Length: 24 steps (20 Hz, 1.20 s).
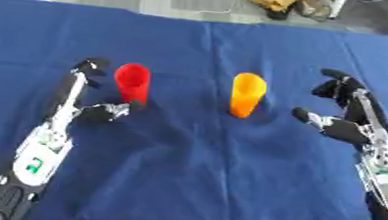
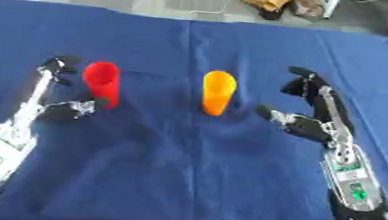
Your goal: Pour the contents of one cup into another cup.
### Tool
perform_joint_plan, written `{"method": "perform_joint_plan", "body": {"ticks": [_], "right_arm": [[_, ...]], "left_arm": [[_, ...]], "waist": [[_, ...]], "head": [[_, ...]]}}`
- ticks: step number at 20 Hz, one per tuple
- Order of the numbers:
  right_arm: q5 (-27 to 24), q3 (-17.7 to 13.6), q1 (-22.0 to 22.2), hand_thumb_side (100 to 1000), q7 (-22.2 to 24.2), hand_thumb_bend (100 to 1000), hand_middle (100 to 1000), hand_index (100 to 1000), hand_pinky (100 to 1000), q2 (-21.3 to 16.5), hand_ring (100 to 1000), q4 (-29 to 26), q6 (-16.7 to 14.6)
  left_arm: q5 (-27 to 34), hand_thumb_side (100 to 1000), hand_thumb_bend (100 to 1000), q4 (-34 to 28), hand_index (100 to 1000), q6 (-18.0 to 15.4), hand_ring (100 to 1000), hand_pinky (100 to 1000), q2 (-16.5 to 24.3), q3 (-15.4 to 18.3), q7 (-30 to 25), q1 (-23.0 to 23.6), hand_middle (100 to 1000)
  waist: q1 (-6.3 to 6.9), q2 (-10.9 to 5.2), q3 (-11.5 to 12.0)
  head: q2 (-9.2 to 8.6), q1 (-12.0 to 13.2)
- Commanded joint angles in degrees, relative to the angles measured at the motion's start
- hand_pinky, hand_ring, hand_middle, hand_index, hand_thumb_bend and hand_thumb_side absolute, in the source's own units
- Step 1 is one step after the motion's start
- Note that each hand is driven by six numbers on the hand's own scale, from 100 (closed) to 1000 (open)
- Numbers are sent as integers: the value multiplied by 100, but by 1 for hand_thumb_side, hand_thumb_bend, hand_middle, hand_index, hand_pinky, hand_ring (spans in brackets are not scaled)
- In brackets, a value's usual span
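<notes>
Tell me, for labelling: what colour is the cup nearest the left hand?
Red cup; clearest in the left eye view.

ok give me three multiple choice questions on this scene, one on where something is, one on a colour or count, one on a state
1. Where does the red cup stand?
A. by the left hand
B. by the right hand
C. off the blue cloth

2. How many cups are there?
A. one
B. two
C. three

3. How are the cups standing?
A. both upright
B. both tipped over
C. one stacked in the other

Answers:
1 A: it stands between the left hand's thumb and fingers.
2 B: only the red cup and the orange cup show.
3 A: both mouths face up, apart on the cloth.
</notes>
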Motion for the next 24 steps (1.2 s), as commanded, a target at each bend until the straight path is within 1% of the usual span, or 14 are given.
{"method": "perform_joint_plan", "body": {"ticks": [1,5,7,17,20,24], "right_arm": [[-26,-17,-49,299,19,796,537,842,765,-74,661,-59,0],[-26,-11,-55,297,25,796,537,842,766,-68,661,-58,-1],[-27,-8,-58,297,29,796,537,842,766,-64,661,-57,-2],[-26,-1,-70,297,42,795,537,842,766,-59,662,-50,-8],[-25,7,-81,296,51,796,537,843,766,-56,662,-48,-11],[-25,10,-90,294,61,796,536,842,766,-54,661,-46,-15]], "left_arm": [[-12,491,836,153,837,-98,774,661,-70,1,83,-207,815],[5,489,831,366,837,-175,768,657,-156,13,143,-363,812],[-3,489,827,458,836,-190,757,653,-190,28,169,-424,791],[-80,498,822,844,835,-164,745,646,-267,135,223,-600,766],[-80,494,816,935,824,-167,726,617,-300,171,258,-659,741],[-85,491,809,1056,815,-228,707,609,-345,186,258,-731,719]], "waist": [[7,-70,-29],[2,-58,-61],[2,-53,-74],[-7,-41,-100],[-11,-28,-122],[-13,-13,-143]], "head": [[-73,33],[-88,54],[-96,55],[-117,59],[-126,72],[-139,83]]}}
